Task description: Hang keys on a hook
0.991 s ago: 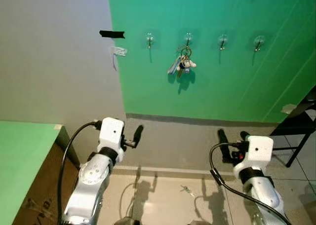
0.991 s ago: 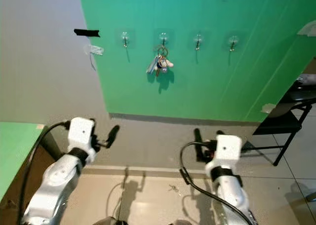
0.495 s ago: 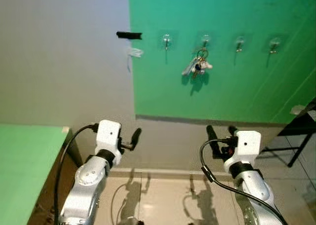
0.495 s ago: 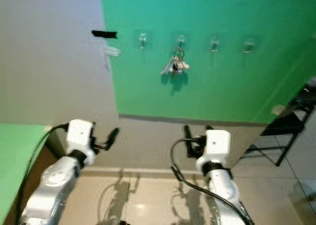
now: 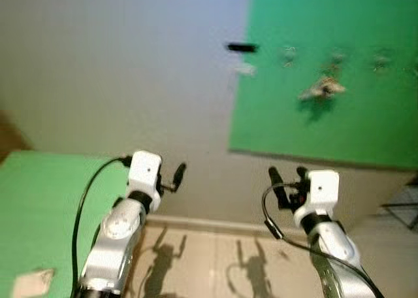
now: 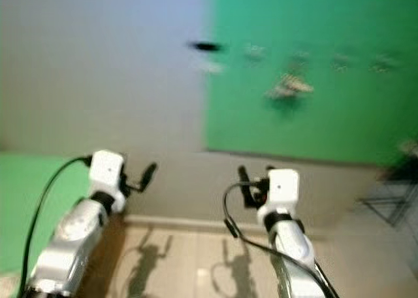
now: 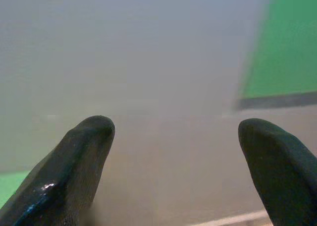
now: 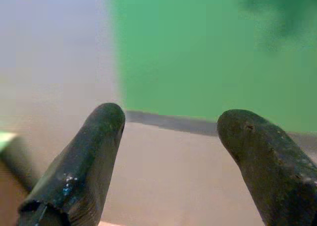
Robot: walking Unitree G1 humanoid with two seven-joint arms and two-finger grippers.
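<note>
Your camera has swung left; blurred keys point(image 5: 322, 87) hang well beyond both grippers point(image 5: 177, 175) point(image 5: 287, 177), jaws apart.

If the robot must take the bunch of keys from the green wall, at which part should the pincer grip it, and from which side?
Probably at the hanging cluster of the keys, approached straight from the front, since the bunch hangs flat against the green wall with only its front face free. The picture is blurred, so the ring and its hook cannot be made out. Both the left pincer and the right pincer are open and empty, low and far from the keys.
</note>
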